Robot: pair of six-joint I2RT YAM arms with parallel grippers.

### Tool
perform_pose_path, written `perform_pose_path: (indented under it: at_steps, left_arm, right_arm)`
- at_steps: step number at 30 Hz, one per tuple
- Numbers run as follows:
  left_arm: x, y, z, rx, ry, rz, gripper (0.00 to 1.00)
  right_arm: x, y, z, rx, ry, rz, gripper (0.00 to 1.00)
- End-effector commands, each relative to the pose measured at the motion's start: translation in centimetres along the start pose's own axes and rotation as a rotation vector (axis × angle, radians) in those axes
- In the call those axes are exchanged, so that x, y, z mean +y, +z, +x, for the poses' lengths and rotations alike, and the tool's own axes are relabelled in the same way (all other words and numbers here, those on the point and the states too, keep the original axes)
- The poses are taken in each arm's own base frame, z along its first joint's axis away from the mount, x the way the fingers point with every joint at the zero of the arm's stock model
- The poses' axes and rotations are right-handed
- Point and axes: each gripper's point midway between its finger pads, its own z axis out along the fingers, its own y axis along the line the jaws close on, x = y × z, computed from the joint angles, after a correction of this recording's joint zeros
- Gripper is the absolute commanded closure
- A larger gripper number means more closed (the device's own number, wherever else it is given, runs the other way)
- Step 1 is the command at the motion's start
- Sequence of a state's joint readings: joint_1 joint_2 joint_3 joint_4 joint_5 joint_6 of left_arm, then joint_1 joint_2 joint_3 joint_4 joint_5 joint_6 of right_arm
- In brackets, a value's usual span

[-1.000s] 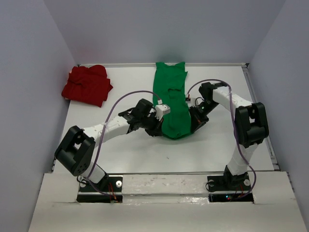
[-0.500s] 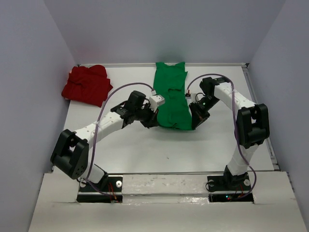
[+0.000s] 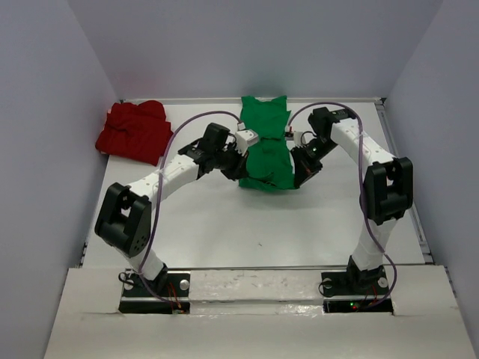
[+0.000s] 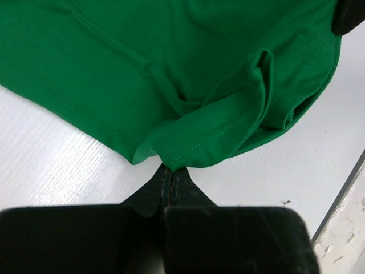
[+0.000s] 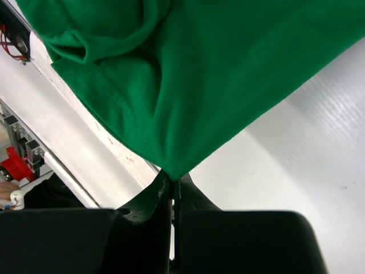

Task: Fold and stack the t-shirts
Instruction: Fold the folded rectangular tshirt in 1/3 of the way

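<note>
Green t-shirt (image 3: 266, 142) sits upper centre of the top view, a long narrow shape running from the far table edge toward the arms. It is plain soft knit cloth, bright green and matte. Its far end lies flat against the back edge. Its near end is bunched and rumpled and hangs between the two grippers.

Left gripper (image 3: 242, 173) is clenched on the near-left corner of the green t-shirt. In the left wrist view the black jaws are pressed together with a folded hem corner pinched at their tips. A line of stitching runs along that hem, and the cloth rolls into a loose tube to the right.

Right gripper (image 3: 298, 177) is clenched on the near-right corner. In the right wrist view the cloth comes down to a sharp point in the closed black jaws. It spreads smooth and taut above them, with a stitched fold at upper left.

Red t-shirt (image 3: 135, 132) lies at upper left of the top view, well apart from the green one. It is deep red and crumpled into a lumpy, roughly square heap close to the left wall, and neither gripper touches it.

Table (image 3: 224, 224) is white, smooth and slightly glossy, with a faint ribbed texture in the wrist views. Pale grey walls (image 3: 45, 112) enclose it on three sides. Both arms are white and black, and each carries a looping purple cable (image 3: 174, 146).
</note>
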State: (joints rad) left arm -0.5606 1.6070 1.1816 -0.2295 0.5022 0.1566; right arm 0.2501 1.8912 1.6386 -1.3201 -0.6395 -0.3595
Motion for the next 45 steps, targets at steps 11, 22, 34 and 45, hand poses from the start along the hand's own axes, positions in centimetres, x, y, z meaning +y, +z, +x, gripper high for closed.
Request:
perform_pose_path:
  at_steps: [11, 22, 34, 45]
  left_arm:
    - [3.8, -1.3, -4.4, -0.078, 0.052, -0.168, 1.00]
    - [6.2, -1.3, -5.8, -0.119, 0.049, -0.248, 1.00]
    - [7.6, 0.3, -7.2, -0.128, 0.045, -0.259, 1.00]
    - [9.4, 2.1, -8.2, -0.140, 0.067, -0.285, 1.00]
  right_arm:
    - [-2.1, 1.4, -5.9, -0.063, -0.040, -0.010, 1.00]
    - [-4.7, 0.6, -10.1, -0.127, -0.062, 0.114, 1.00]
    - [-6.7, -0.8, -12.6, -0.184, -0.086, 0.247, 1.00]
    - [-8.7, -0.1, -14.7, -0.206, -0.092, 0.288, 1.00]
